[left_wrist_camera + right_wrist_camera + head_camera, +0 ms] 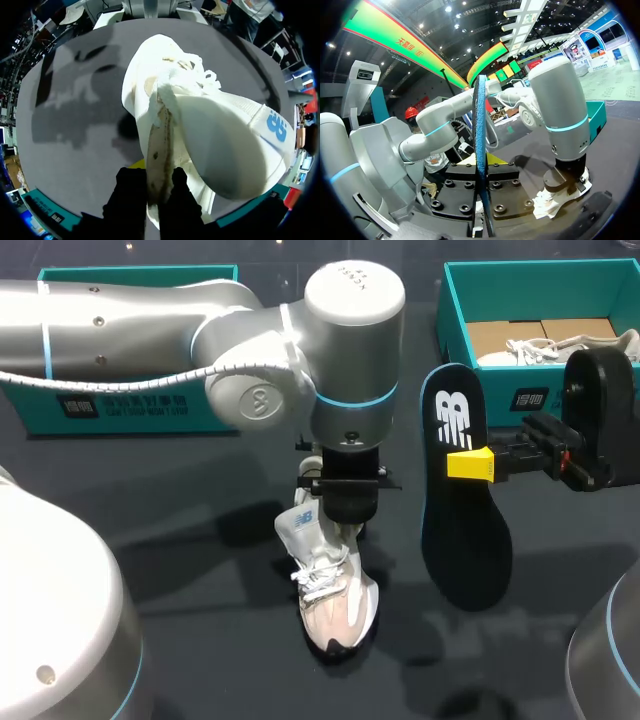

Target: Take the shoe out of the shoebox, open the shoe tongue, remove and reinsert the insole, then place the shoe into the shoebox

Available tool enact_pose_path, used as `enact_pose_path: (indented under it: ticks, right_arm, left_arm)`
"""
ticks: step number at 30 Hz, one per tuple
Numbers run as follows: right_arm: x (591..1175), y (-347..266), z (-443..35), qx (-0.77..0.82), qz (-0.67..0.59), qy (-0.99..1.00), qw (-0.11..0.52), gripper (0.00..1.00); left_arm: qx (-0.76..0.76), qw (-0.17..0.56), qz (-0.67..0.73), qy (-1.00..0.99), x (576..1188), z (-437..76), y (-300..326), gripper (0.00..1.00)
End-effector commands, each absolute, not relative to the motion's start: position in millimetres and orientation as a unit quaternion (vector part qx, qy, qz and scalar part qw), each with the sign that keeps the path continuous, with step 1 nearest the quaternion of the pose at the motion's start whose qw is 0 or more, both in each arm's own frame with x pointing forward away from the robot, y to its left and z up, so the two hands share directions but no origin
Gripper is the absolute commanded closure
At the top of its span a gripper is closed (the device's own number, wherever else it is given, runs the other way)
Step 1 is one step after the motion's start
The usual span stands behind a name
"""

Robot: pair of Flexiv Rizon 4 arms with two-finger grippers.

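Note:
A white sneaker (335, 600) stands sole-down and a little tilted on the dark table near the middle. My left gripper (345, 502) is above it, shut on the rim of the shoe's heel opening. In the left wrist view the black fingers (129, 200) pinch that brownish rim, and the shoe (225, 140) stretches out ahead of the left gripper (159, 192). The black insole (462, 540) hangs upright to the shoe's right, off the table, with my right gripper (470, 464) shut on its edge. In the right wrist view the insole (480, 125) shows edge-on between the pads of the right gripper (484, 176).
A teal shoebox (452, 315) stands open at the back right with another white shoe (560, 345) inside. A second teal box (130, 400) sits at the back left, partly behind my left arm. The table in front of the sneaker is bare.

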State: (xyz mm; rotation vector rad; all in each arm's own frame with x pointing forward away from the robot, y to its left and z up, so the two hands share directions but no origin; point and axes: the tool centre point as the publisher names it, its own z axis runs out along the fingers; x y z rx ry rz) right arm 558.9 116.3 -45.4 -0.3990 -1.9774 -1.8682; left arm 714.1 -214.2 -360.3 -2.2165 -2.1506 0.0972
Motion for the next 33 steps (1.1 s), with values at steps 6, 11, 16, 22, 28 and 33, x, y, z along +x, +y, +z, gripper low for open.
enact_pose_path:
  ticks: [6, 11, 16, 22, 28, 33]
  right_arm:
    - [549.6, 114.4, -45.2, -0.177, -0.661, -0.712, 0.158, 1.0]
    - [549.6, 114.4, -45.2, -0.177, -0.661, -0.712, 0.158, 1.0]
    - [549.6, 114.4, -45.2, -0.177, -0.661, -0.712, 0.158, 1.0]
    - [549.6, 114.4, -45.2, -0.177, -0.661, -0.712, 0.158, 1.0]
    - [549.6, 114.4, -45.2, -0.177, -0.661, -0.712, 0.158, 1.0]
    - [549.6, 114.4, -45.2, -0.177, -0.661, -0.712, 0.158, 1.0]
  left_arm:
    - [-0.727, 0.039, 0.036, -0.684, 716.7, -375.8, -223.5, 1.0]
    - [-0.739, 0.037, 0.04, -0.672, 716.3, -382.8, -229.6, 1.0]
    - [-0.75, 0.033, 0.045, -0.659, 715.0, -385.1, -237.0, 0.99]
    - [-0.759, 0.02, 0.049, -0.649, 712.4, -383.0, -243.3, 0.57]
    - [-0.757, -0.036, 0.054, -0.65, 713.3, -357.2, -237.7, 0.0]
    - [-0.741, -0.116, 0.08, -0.656, 721.4, -313.2, -225.2, 0.0]
